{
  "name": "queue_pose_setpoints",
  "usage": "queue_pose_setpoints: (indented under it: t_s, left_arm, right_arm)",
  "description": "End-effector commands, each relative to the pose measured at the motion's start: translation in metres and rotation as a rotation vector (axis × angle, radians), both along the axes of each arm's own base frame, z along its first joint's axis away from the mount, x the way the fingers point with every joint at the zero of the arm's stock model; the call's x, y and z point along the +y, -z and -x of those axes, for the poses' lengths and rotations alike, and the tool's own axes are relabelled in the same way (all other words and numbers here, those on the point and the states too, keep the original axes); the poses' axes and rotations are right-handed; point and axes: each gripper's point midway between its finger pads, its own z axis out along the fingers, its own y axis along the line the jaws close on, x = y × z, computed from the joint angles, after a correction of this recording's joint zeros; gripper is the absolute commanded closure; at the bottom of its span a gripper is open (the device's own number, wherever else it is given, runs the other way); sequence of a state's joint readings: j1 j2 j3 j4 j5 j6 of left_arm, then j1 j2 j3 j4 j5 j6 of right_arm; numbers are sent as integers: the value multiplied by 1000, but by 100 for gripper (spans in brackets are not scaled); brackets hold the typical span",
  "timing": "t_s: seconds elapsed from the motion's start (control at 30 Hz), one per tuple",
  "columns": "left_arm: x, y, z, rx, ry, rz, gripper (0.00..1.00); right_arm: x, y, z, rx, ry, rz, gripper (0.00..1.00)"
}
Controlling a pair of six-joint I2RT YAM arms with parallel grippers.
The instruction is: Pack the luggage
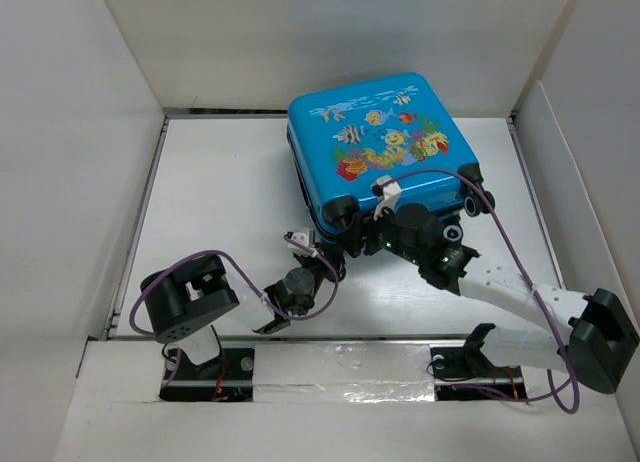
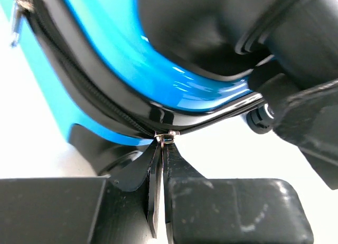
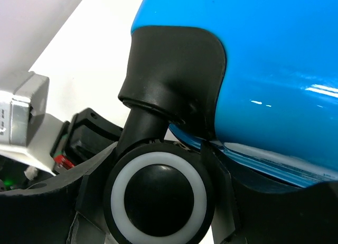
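White table [image 1: 220, 212]. Only the blue luggage [image 1: 380, 142] lies on it, flat, printed shell up, toward the far right; its wheeled end seems slightly lifted.

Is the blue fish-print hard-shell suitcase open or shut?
Shut: the blue fish-print hard-shell suitcase lies flat, both shells together; whether its zip is fully run, cannot tell.

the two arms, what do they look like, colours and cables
The left arm and right arm both have black joint housings, white links and a looping purple cable. Green lights glow at the right wrist. The left gripper has black fingers.
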State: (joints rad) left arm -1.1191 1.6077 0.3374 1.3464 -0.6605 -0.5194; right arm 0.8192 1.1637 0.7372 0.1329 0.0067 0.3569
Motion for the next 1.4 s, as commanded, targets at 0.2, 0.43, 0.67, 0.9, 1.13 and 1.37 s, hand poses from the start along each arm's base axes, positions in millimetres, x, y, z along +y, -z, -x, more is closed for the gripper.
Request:
queue_pose_setpoints:
  t_s: [0.2, 0.43, 0.67, 0.9, 1.13, 1.37]
  left_arm:
    - [73, -5, -15, 0, -250, -79, 100]
    - [103, -10, -39, 26, -351, -116, 100]
    - [122, -20, -85, 31, -419, -123, 100]
    - [129, -39, -104, 45, -416, -51, 68]
    - [153, -70, -60, 54, -392, 151, 2]
    - [158, -132, -21, 21, -258, 203, 1]
  right_arm:
    - [-49, -39, -11, -121, 167, -56, 100]
    - [-60, -42, 4, -137, 145, -56, 100]
    - [-39, -31, 17, -110, 36, -22, 100]
    - [-27, -33, 22, -109, 8, -51, 100]
    - [-11, -68, 19, -156, -26, -69, 36]
    - [-46, -108, 18, -229, 113, -53, 0]
